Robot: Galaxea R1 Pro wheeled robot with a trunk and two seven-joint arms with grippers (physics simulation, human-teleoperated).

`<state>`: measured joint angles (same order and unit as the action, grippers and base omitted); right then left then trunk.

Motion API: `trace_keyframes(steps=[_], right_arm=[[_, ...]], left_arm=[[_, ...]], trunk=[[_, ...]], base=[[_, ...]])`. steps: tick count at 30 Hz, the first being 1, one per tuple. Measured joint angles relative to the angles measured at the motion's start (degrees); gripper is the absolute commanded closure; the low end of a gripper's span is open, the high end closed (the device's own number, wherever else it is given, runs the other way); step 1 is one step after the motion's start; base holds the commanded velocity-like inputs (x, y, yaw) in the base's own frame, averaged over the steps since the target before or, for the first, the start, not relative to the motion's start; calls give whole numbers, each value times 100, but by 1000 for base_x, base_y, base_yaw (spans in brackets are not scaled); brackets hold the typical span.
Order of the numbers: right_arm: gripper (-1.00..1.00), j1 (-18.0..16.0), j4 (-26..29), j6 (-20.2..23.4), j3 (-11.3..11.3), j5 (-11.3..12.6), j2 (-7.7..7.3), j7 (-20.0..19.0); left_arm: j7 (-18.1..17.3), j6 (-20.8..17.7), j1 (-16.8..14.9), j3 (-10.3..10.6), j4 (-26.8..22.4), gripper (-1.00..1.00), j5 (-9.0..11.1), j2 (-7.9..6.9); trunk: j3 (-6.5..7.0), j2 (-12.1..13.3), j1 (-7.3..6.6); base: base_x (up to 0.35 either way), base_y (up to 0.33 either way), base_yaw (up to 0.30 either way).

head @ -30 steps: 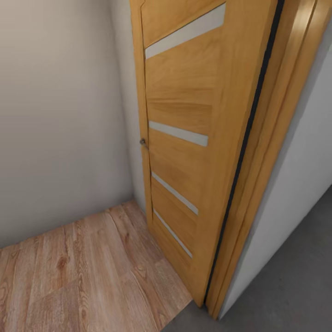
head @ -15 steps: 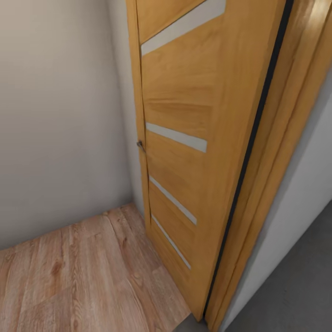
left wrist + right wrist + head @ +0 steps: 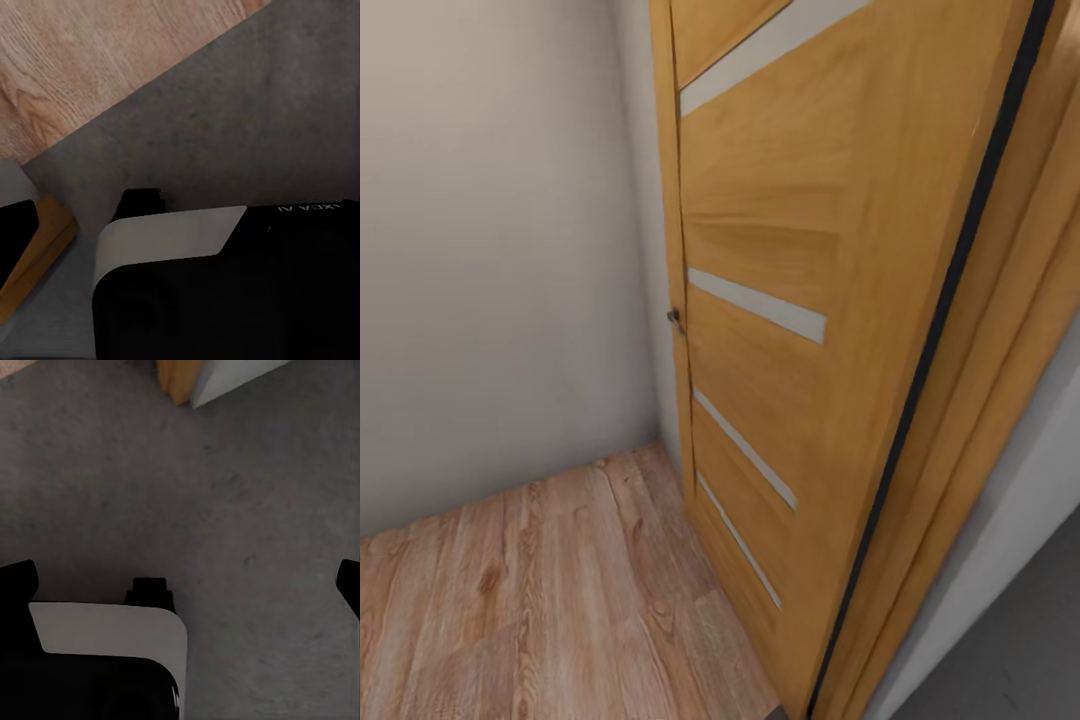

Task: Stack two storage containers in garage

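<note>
While the robot stands at the threshold, the door (image 3: 780,300) serves as landmark: honey-toned wood veneer, flat slab, four slanted pale inset strips, a small dark knob at its free edge, a black seam along its hinge side.

- Wall (image 3: 500,250): plain off-white, matte, beside the door's free edge.
- Wood floor (image 3: 550,600): light planks, visible grain and knots, at the door's foot.
- Concrete floor (image 3: 225,510): dark grey, mottled, matte; meets the planks along a straight line in the left wrist view.
- Base (image 3: 225,292): white and black rounded housing over the concrete.
- Containers: neither is in sight.
- Grippers: fingertips unclear in both wrist views; I cannot tell whether either is apart or together.

Risk, as judged: the door stands very close, so a tight turn could clip its edge or frame and stall the base.
</note>
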<state>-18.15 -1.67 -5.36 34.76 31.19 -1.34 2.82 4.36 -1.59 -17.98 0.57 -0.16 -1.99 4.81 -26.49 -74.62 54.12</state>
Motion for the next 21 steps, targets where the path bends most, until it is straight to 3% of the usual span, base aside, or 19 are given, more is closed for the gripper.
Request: trace_keyframes(steps=[14,21], right_arm=[[-100,0,-2,0,1,-3,0,14],[-100,1,-3,-6,0,-2,-1,25]], left_arm=[[0,0,-2,0,0,-100,0,-9],[3,0,-2,0,0,-100,0,-1]], trunk=[[0,0,0],[0,0,0]], base=[[1,0,260],[15,0,141]])
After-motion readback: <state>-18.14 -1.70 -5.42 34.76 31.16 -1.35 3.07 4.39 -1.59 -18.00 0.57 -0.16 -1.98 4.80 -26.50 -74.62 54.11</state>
